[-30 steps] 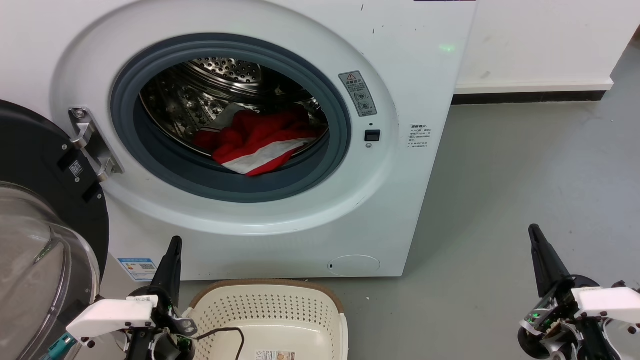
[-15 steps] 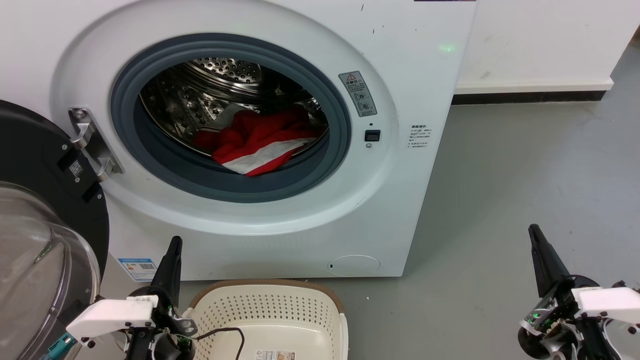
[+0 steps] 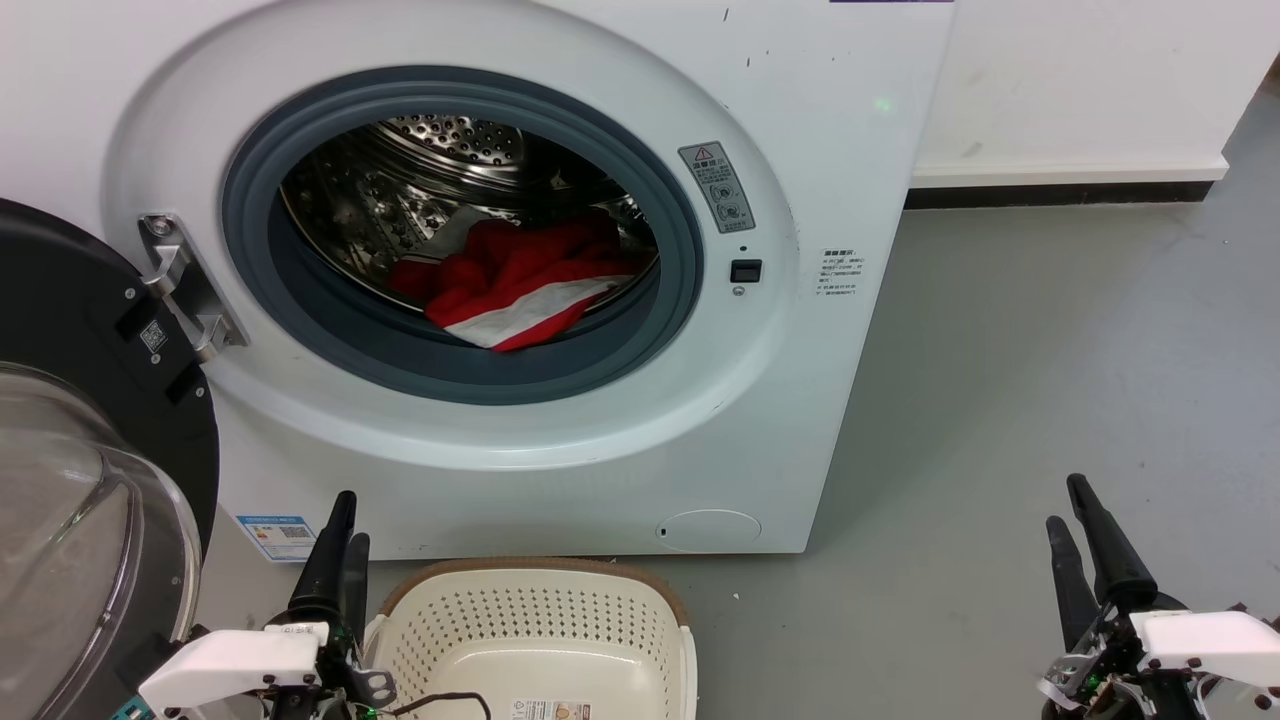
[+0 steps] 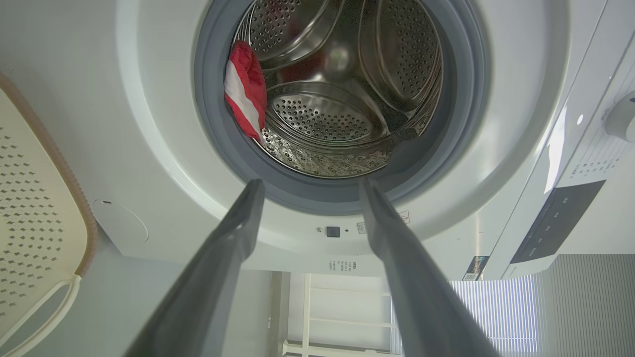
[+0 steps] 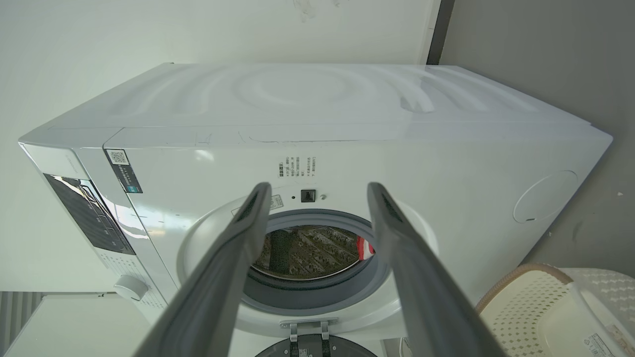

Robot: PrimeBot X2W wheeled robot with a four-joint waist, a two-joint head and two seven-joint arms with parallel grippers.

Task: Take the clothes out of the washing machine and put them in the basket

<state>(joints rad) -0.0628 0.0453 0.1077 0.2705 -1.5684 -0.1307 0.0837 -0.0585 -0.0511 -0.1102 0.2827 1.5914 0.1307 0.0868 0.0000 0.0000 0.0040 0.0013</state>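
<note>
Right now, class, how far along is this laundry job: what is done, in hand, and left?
Done: the door is swung open and the basket sits before the washing machine, no garment in its visible part. In hand: nothing; the left end effector and right end effector are open and empty. Left: the clothes lie in the drum; all must move.

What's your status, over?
Left gripper and right gripper open, empty. Bright red-and-white fabric clothes inside white front-loading washing machine; cream perforated plastic basket empty. Black-framed glass door open, nothing blocking.
</note>
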